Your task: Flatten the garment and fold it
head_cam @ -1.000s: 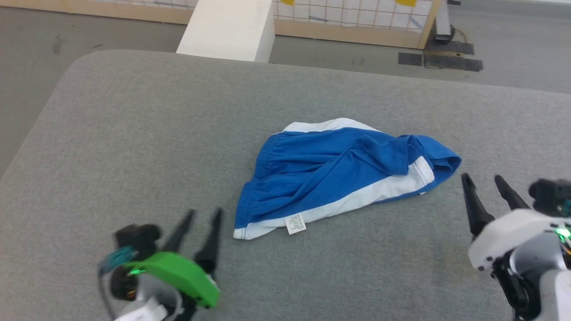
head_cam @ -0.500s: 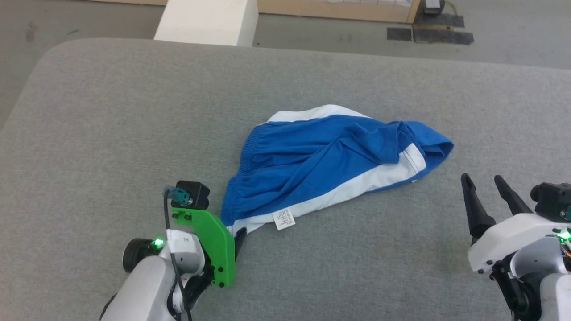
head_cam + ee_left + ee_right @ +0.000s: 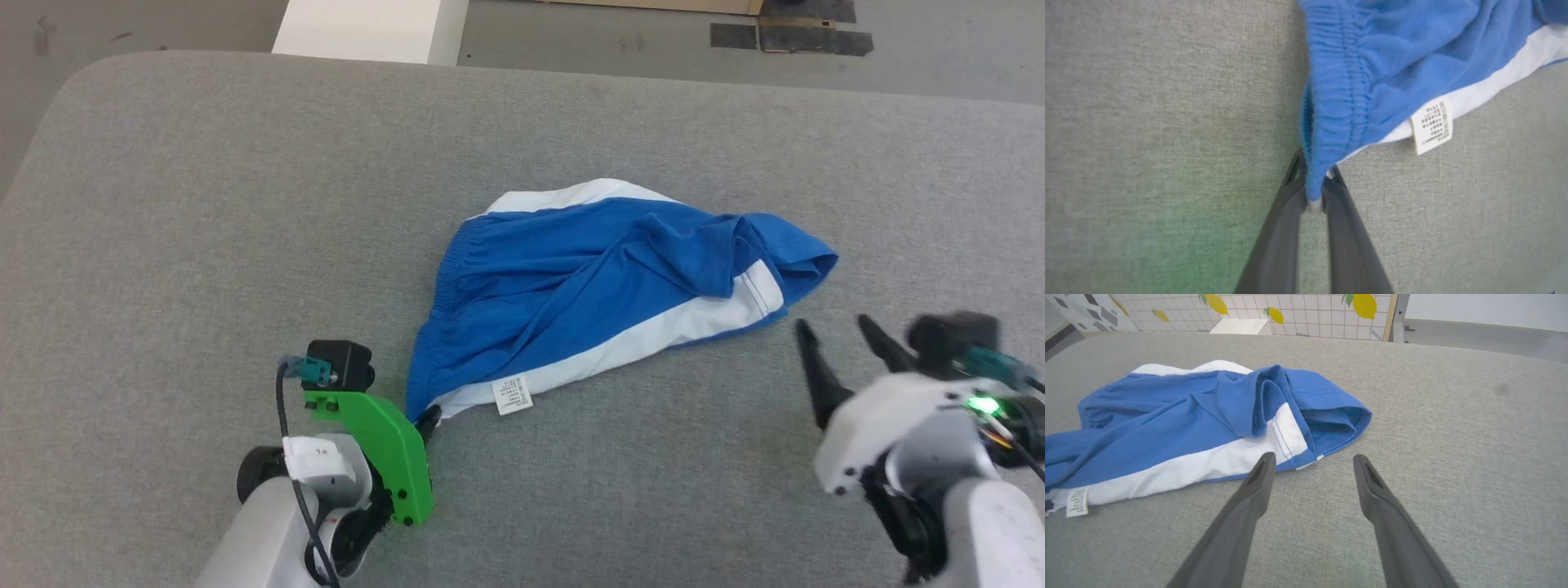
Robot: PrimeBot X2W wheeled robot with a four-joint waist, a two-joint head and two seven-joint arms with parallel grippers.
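Garment on grey padded surface (image 3: pixel 204 204), one arm at each end.

Left gripper (image 3: pixel 1314 196): fingers pressed together on the garment (image 3: pixel 604 286), pinching the near corner of the gathered waistband. In the left wrist view a tongue of blue cloth runs down between the two dark fingers, with a bit of white at its tip. The waistband rises straight ahead of the tips. The rest of the blue cloth spreads ahead and to the right of them. The small white label (image 3: pixel 1432 124) hangs off the white stripe, just right of and beyond the tips, printed side showing.

Right gripper (image 3: pixel 1312 463): fingers spread wide, nothing between them. The open leg hem of the garment lies just ahead of it and to its left. From the wrist the left fingertip lines up with the edge of the white stripe; I cannot tell whether it touches. From the head view there is a strip of bare grey between tips and cloth.

Garment state: crumpled, not flat. A blue fold lies across the middle. White stripe runs along the edge nearer both grippers, a second white edge shows on the far side.

Beyond the surface, well past both grippers: white block (image 3: pixel 367 28), dark patches (image 3: pixel 788 37) on the floor.
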